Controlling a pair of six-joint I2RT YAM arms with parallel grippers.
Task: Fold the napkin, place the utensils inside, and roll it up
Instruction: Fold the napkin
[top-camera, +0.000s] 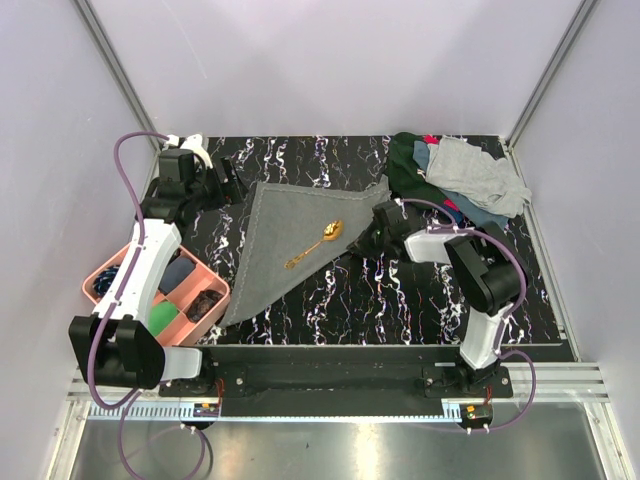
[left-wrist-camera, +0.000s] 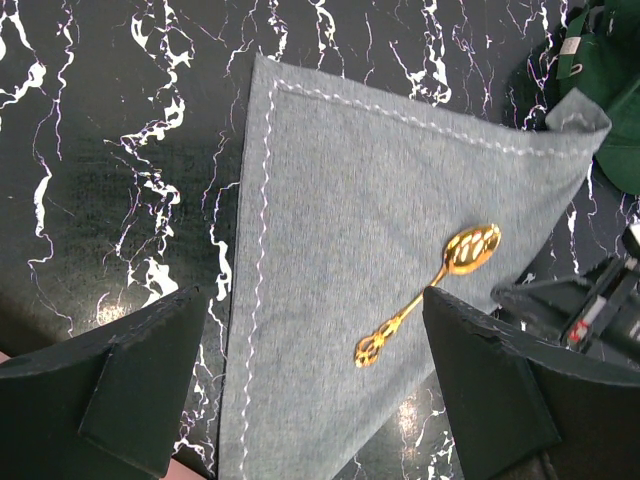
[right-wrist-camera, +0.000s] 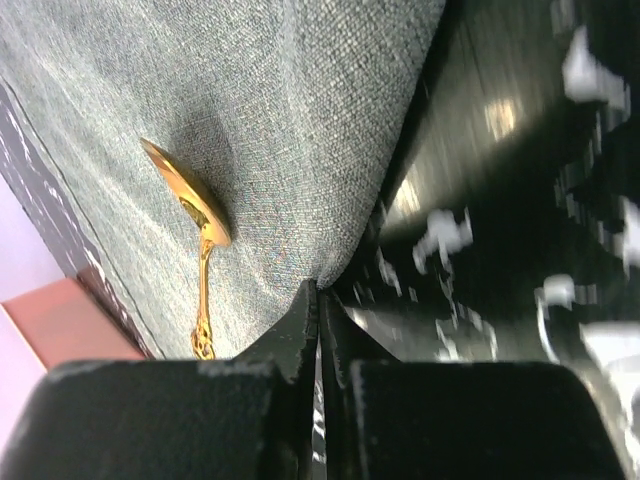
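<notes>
Napkin (top-camera: 280, 240) edge pinched in my right claw (right-wrist-camera: 318, 297), I should roll it low and tight over the spoon (top-camera: 318, 243) toward the counter's (top-camera: 400, 300) left edge, left claw (left-wrist-camera: 310, 305) hovering apart.

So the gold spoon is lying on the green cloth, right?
Not the green one: the gold spoon is lying on the grey napkin. The top external view shows it.
</notes>
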